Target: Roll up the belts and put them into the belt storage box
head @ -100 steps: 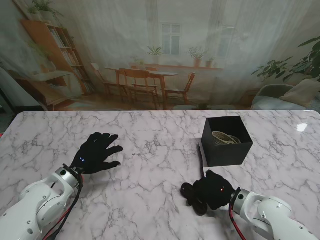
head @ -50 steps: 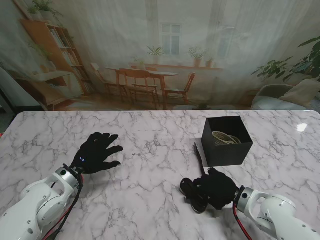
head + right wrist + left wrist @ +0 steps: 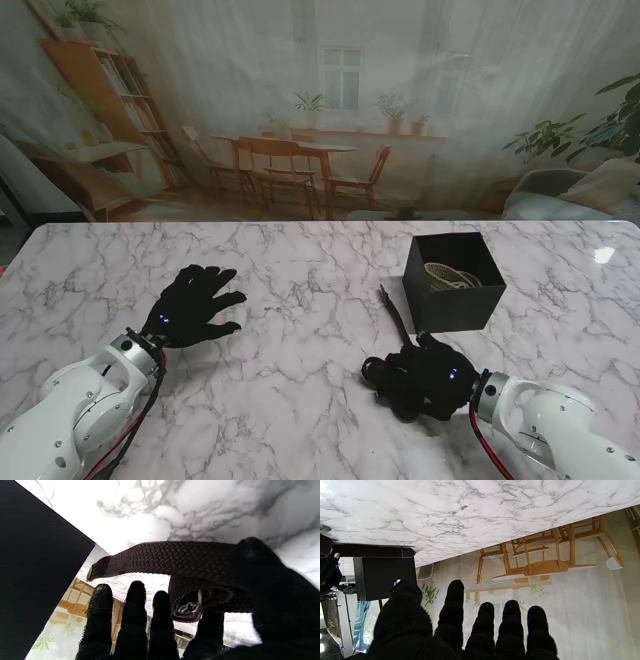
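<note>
A dark braided belt [image 3: 393, 310] lies near the table's front right, its coiled end [image 3: 376, 374] under my right hand [image 3: 430, 376]. In the right wrist view the thumb [image 3: 265, 585] and a finger pinch the coil [image 3: 200, 600], with the buckle showing inside it, while the loose tail [image 3: 160, 557] runs off toward the box. The black storage box [image 3: 452, 298] stands just beyond, with a beige coiled belt [image 3: 450, 275] inside it. My left hand [image 3: 195, 305] is held open above the marble at the left, fingers spread, far from the belt.
The white marble table [image 3: 300, 390] spreads between both hands. In the left wrist view the box [image 3: 385, 577] and the belt's tail [image 3: 372, 551] show beyond my left fingers [image 3: 455, 610]. The table's far edge meets a printed room backdrop.
My right hand has turned over the coil, covering more of it. The belt's loose tail has swung slightly left and farther from me. The left hand has not moved.
</note>
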Controlling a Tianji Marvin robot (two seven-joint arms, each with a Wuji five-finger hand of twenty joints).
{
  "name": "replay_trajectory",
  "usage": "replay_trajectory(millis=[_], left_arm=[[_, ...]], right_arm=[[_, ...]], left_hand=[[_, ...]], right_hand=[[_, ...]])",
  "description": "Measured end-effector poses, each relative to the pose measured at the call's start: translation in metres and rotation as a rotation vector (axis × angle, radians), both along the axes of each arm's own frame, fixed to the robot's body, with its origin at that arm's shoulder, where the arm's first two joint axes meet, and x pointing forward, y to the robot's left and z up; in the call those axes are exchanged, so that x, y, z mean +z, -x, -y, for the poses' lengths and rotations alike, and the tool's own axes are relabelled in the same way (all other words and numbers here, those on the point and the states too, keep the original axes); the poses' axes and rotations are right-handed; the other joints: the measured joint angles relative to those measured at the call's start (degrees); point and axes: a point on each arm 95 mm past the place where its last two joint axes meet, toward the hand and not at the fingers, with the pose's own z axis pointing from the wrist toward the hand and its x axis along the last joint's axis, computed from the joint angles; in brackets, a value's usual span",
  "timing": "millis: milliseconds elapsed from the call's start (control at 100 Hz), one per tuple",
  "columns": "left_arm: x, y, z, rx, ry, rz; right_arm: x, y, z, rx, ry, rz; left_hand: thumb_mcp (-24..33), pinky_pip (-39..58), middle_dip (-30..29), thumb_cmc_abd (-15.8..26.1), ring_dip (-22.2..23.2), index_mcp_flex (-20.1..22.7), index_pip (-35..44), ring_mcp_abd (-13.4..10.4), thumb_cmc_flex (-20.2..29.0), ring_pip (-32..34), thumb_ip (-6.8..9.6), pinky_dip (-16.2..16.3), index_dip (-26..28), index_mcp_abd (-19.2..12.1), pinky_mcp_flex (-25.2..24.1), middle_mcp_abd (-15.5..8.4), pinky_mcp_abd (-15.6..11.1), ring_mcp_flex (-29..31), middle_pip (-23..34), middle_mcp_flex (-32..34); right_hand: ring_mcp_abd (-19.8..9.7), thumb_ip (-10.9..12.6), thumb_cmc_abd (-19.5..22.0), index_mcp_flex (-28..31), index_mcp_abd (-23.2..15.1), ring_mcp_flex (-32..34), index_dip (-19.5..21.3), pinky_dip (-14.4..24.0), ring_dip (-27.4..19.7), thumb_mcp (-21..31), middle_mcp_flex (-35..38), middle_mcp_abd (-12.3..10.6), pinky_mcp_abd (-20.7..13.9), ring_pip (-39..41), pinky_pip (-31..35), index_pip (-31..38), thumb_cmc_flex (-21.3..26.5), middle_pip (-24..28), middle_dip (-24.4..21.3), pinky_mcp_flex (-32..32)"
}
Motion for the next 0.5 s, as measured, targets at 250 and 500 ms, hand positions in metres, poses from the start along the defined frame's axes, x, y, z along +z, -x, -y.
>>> replay_trajectory(millis=[250, 500], left_arm=[[-0.0003, -0.0001, 0.0002, 0.0, 0.0, -0.001], [-0.0003, -0.0002, 0.0, 0.0, 0.001, -0.001]], right_arm=[[0.0005, -0.0019, -0.0025, -0.057, 0.044, -0.092], [0.0008, 0.0009, -0.0035, -0.052, 0.018, -0.091]], left_hand=[[0.0, 0.0, 0.0, 0.0, 0.0, 0.0, 0.0, 0.0, 0.0, 0.0, 0.0, 0.0, 0.0, 0.0, 0.0, 0.0, 0.0, 0.0, 0.0, 0.0], [0.0, 0.0, 0.0, 0.0, 0.0, 0.0, 0.0, 0.0, 0.0, 0.0, 0.0, 0.0, 0.0, 0.0, 0.0, 0.0, 0.0, 0.0, 0.0, 0.0]], right_hand=[[5.81, 0.01, 0.14, 1.84, -0.31, -4.8, 1.33, -5.55, -3.13, -0.63, -6.36, 6.74, 6.88, -4.17, -6.63, -2.38, 0.11, -0.86, -0.52, -4.91], [6.4, 0.01, 0.14, 2.21, -0.35, -5.51, 4.25, -8.24, -4.41, -4.41, -7.03, 7.98, 6.96, -4.48, -7.93, -2.02, -1.53, -0.21, -0.52, -5.64]])
